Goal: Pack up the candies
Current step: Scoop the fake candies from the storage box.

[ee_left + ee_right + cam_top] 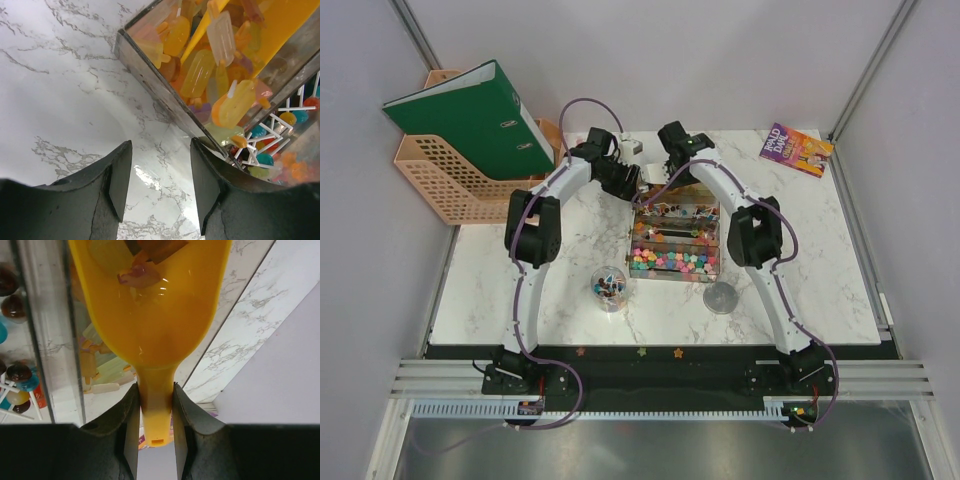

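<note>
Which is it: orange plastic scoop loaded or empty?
Lightly loaded: few candies sit in the orange plastic scoop, held by the right gripper.

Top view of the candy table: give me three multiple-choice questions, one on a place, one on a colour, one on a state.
1. Where is the clear cup relative to the candy box?
A) inside it
B) on the table, left of it, toward the near edge
C) on top of it
2. What colour is the binder in the file tray?
A) red
B) green
C) blue
3. What is the right pincer doing?
A) open, empty
B) shut on the cup
C) shut on the handle of the scoop
Answers: 1 B, the cup stands on the marble by the box's near left corner. 2 B, its cover is green. 3 C, its wrist view shows both fingers against the handle.
</note>
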You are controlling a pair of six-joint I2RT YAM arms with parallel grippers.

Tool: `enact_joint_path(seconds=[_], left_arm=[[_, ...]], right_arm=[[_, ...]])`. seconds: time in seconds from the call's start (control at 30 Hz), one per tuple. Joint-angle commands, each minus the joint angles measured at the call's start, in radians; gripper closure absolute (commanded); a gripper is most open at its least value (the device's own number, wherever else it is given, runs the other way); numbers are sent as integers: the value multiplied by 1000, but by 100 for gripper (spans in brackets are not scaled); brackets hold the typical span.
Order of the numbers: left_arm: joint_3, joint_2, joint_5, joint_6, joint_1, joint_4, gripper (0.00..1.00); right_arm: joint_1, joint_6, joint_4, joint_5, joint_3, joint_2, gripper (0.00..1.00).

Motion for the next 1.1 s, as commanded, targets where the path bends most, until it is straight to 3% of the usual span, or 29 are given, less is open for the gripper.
enact_joint_path(seconds=[0.0, 0.23, 0.47, 0.87, 0.93, 1.07], left_arm=[[-11, -115, 44, 8, -3, 7, 42], [-46, -176, 52, 51, 41, -22, 40], [-72, -226, 148, 101, 97, -83, 40], [-96, -252, 127, 176, 129, -151, 39], [-98, -253, 118, 184, 129, -157, 39], [-119, -258, 110, 198, 129, -163, 39]], right_arm=[[-10, 67, 45, -119, -44, 1, 100], [-54, 58, 84, -262, -128, -49, 100], [-85, 61, 95, -426, -191, -121, 100], [-116, 108, 26, -606, -234, -175, 100], [-116, 144, 32, -589, -240, -166, 94], [-128, 179, 41, -589, -237, -158, 73]])
